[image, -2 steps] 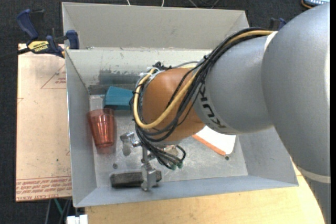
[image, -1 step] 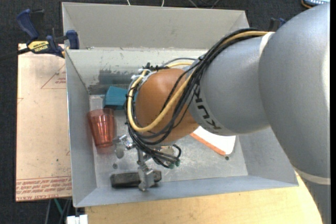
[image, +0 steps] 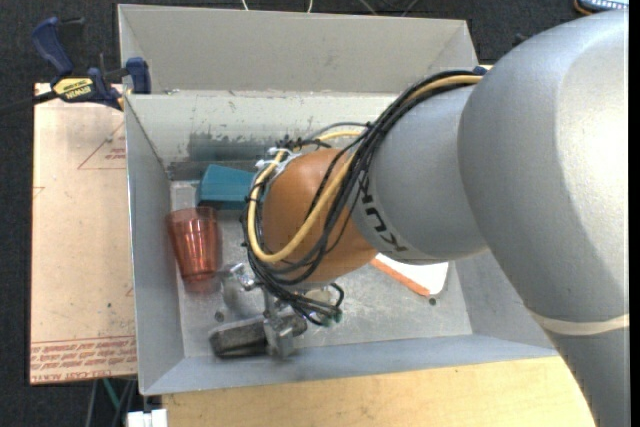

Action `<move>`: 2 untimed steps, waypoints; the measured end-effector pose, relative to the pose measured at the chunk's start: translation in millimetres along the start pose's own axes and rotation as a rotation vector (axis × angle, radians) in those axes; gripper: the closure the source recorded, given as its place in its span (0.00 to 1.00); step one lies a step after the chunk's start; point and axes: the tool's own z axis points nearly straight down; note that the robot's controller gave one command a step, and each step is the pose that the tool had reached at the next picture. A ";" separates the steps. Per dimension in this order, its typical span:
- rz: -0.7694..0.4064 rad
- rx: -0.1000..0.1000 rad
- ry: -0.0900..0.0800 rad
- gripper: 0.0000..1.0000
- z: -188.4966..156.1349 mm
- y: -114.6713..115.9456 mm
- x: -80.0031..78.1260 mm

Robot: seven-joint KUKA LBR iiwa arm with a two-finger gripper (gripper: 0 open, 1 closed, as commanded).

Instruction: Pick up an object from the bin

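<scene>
My gripper (image: 283,325) reaches down at the bin's front left, its metal parts showing just under the arm's wrist. A flat dark grey object (image: 237,342) lies right beside it on the left, against the front wall, and seems to touch it. A translucent red plastic cup (image: 194,245) lies on its side further left, near the left wall. Behind the cup a teal block-like thing (image: 226,185) rests toward the back, partly hidden by the wrist.
A white object with an orange edge (image: 405,279) lies at the right of the bin floor, partly under the arm. The arm and its orange wrist cover with cables hide the bin's middle and right.
</scene>
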 end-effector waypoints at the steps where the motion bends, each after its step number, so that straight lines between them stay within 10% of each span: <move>1: 0.062 -0.003 0.007 1.00 2.4 -3.1 6.6; 2: 0.070 -0.003 0.007 1.00 2.3 -3.6 7.1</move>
